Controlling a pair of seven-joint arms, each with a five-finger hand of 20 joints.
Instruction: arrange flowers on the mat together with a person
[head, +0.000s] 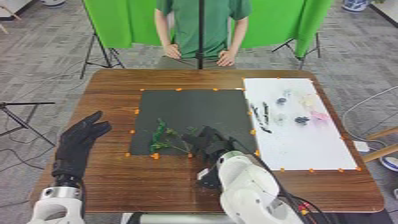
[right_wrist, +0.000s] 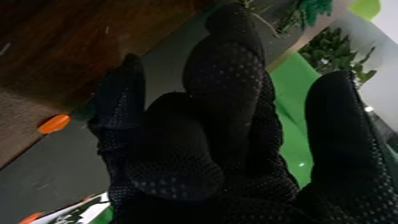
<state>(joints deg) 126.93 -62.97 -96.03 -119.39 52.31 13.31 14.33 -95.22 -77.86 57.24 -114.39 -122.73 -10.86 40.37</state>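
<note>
In the head view the right hand (head: 211, 142) is over the lower part of the dark mat (head: 191, 105), just beside a green leafy sprig (head: 160, 137) with thin stems. The left hand (head: 83, 136) rests open over the table's left side, away from the mat. In the right wrist view the right hand (right_wrist: 226, 75) has its thumb apart from relaxed, partly bent fingers, and no flower shows in its grasp. Green foliage (right_wrist: 315, 11) and a thin stem appear beyond the fingertips; whether they touch is unclear.
A white sheet (head: 289, 145) lies right of the mat, with dark pieces (head: 302, 120), a pink flower (head: 320, 116) and pale bits on it. Orange markers (head: 155, 156) line the edges of mat and sheet. A thin dark pole stands at the table's far edge.
</note>
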